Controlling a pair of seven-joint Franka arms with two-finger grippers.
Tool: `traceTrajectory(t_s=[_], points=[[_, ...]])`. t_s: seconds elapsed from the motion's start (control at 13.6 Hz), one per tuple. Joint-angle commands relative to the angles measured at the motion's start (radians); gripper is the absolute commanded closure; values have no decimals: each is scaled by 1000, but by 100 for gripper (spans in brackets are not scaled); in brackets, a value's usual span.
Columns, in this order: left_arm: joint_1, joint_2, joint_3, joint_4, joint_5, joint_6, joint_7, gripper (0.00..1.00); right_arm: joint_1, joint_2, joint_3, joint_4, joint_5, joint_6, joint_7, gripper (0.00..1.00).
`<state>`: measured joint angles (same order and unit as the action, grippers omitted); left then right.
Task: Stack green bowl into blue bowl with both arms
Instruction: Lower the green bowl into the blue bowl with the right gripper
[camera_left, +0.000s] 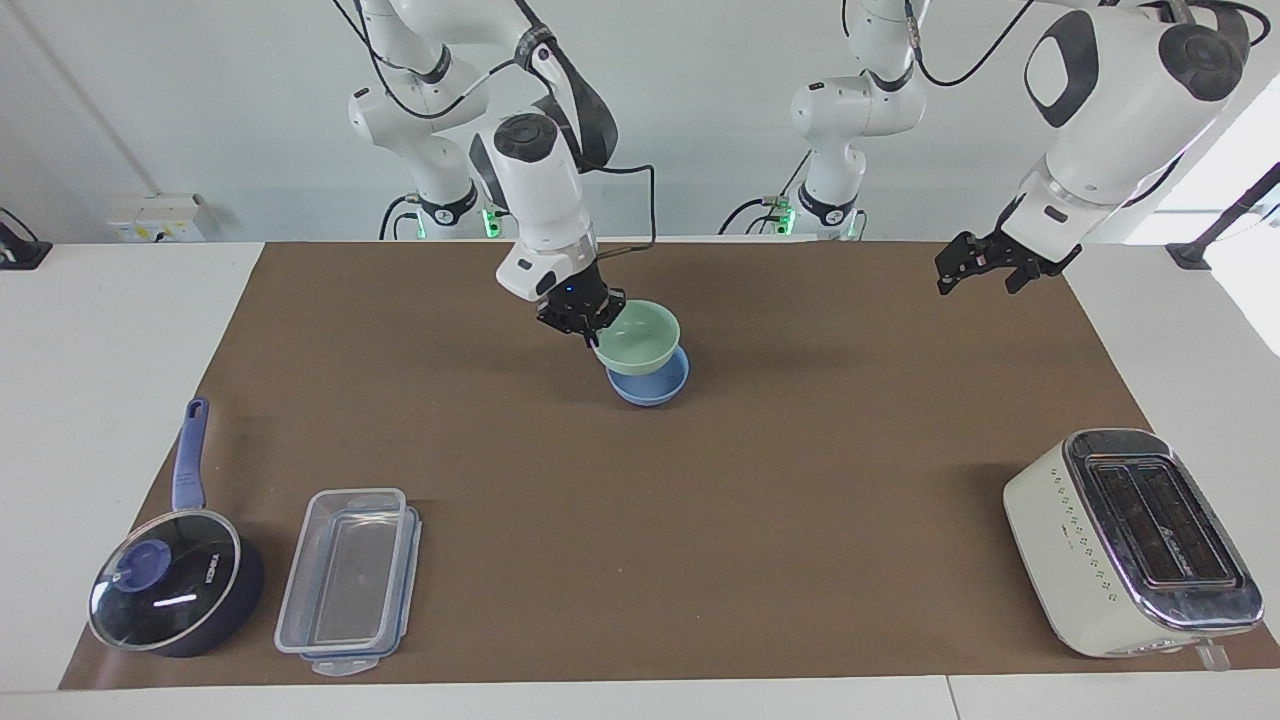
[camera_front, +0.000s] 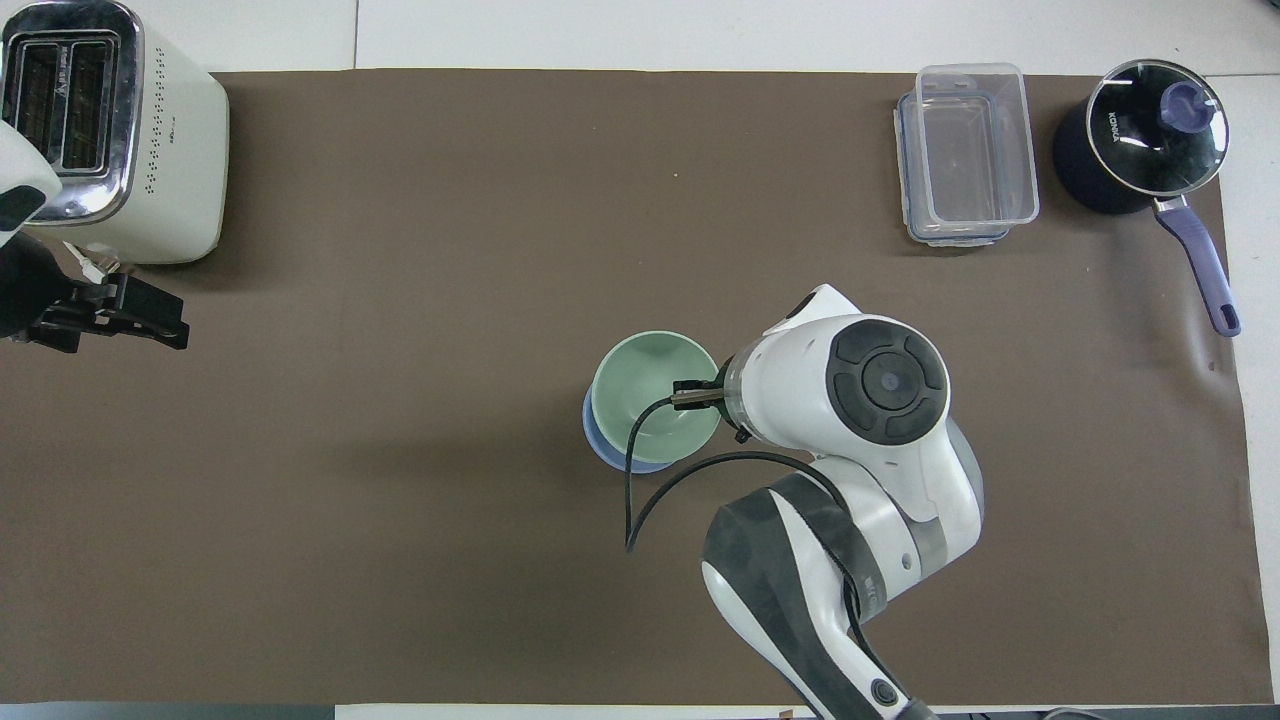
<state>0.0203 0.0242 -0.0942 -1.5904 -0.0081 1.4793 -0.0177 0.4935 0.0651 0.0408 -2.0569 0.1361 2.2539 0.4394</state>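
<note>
Green bowl (camera_left: 640, 337) over blue bowl (camera_left: 655, 388).

A white tabletop (camera_left: 110, 330) carries a wide brown mat (camera_left: 700, 520). A plain pale wall (camera_left: 680, 120) rises at the robots' end, with a socket box (camera_left: 155, 217) low on it and bright daylight (camera_left: 1235, 160) at one edge.

This is a robotics lab dressed up with kitchen props. Two white arms (camera_left: 530, 170) stand bolted at the edge of a white surface (camera_left: 110, 330) against a bare pale wall, black cables looping off them, green lights glowing at their bases. A brown mat (camera_left: 800, 500) covers the work area. On it sit a toaster (camera_left: 1130, 545), a lidded saucepan (camera_left: 175, 590) and a clear plastic container (camera_left: 345, 580).
</note>
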Motion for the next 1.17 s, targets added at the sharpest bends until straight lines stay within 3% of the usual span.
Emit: traceTrajectory(t_s=[0.0,0.44,1.1], points=[[-5,-6,-4,6,33,-13,-10,0,10,22,-5,6,16,32,50,100],[-5,-17,-6,-10,33,-5,-19,0,56,59,-5,-45,16,88,166,100],[-5,-17,-4,-11,2,12,-96,0,54,55,-9,-60,-3,88,154,100]])
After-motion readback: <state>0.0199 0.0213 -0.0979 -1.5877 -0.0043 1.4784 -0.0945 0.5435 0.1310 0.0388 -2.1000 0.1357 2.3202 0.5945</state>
